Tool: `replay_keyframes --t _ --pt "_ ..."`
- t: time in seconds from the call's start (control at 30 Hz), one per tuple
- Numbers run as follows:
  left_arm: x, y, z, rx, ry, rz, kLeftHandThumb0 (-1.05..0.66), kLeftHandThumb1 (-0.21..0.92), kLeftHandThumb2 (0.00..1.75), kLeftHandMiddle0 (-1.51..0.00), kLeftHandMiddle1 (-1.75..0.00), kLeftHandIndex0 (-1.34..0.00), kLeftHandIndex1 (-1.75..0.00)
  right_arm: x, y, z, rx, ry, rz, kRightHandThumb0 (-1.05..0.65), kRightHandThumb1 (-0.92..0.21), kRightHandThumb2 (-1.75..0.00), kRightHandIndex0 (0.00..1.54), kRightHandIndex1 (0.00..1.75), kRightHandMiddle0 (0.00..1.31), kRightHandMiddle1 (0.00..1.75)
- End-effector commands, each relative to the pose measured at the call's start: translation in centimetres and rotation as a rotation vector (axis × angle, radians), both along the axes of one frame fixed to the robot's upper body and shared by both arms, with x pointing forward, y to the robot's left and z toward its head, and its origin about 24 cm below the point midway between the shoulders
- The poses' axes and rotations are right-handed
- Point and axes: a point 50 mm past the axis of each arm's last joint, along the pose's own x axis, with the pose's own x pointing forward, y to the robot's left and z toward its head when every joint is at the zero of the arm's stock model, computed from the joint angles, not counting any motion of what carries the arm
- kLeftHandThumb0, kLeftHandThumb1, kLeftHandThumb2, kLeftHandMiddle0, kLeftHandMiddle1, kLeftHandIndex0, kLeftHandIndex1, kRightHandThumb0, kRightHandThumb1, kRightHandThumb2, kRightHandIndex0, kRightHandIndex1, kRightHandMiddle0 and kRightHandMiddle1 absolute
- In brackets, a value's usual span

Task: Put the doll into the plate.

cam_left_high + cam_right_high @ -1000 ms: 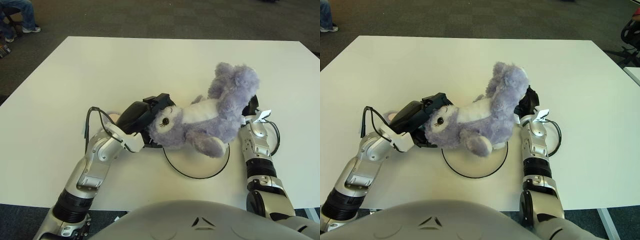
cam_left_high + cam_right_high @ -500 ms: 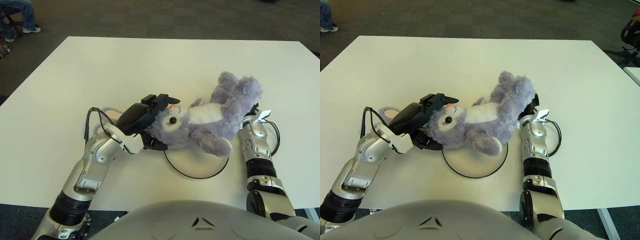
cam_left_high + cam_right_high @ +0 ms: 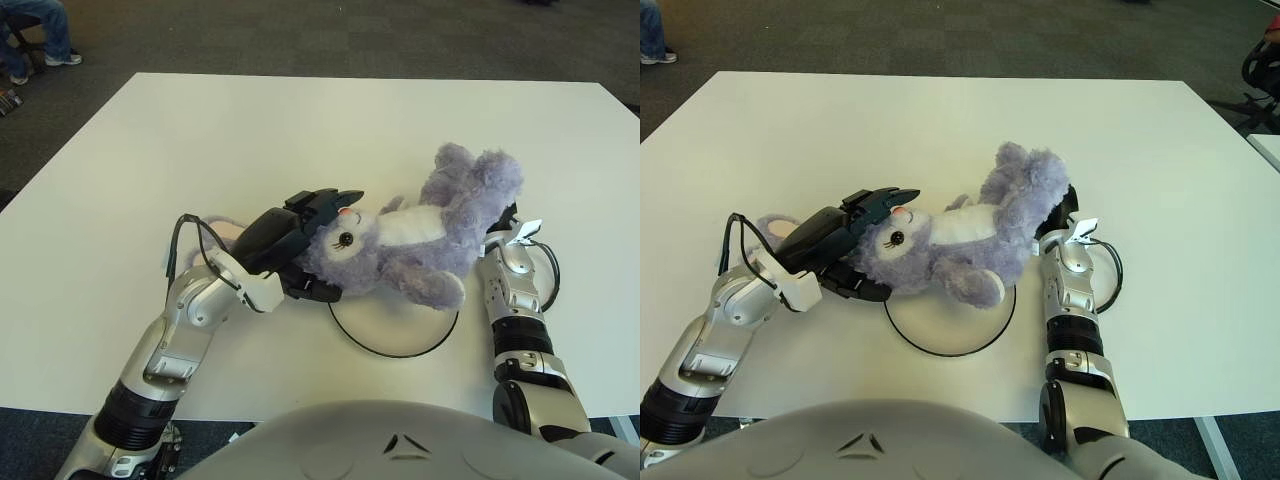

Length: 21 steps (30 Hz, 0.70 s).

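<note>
The doll (image 3: 410,250) covers the far rim of the plate (image 3: 395,325); the table (image 3: 300,130) beyond lies open.

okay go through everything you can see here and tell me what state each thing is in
Doll: lying on its back over the plate's far rim, a hand at each end.
Plate: flat on the table, near part bare.
Left hand: open around the doll's head.
Right hand: against the doll's legs, mostly hidden.

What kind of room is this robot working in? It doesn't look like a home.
Probably an office or lab. A plain white table stands on dark carpet tiles, with a seated person's legs in the far corner. Both hands, left hand and right hand, are at a purple doll over a plate.
</note>
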Motion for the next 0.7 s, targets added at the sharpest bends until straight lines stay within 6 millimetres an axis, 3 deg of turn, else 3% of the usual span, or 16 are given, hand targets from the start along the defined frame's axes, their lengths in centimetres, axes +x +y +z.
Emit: replay_keyframes --t 0.0,0.4,0.67 --pt "0.06 0.20 0.05 -0.021 -0.021 -0.005 -0.97 0.92 0.47 -0.12 -0.02 0.00 -0.14 -0.24 -0.19 -0.71 0.009 0.040 -0.009 -0.51 -0.23 -1.41 1.28 1.75 0.68 1.75" --pt "-0.07 0.34 0.26 -0.085 0.015 -0.052 -1.00 0.92 0.63 -0.13 -0.01 0.00 -0.01 -0.23 -0.16 -0.77 0.002 0.046 -0.016 -0.51 -0.24 -1.41 1.28 1.75 0.68 1.75" --pt "-0.11 0.61 0.42 -0.261 0.065 -0.065 -1.03 0.92 0.77 -0.14 -0.02 0.00 0.00 -0.22 -0.15 -0.75 0.007 0.044 -0.012 -0.51 -0.24 -1.41 1.27 1.75 0.68 1.75"
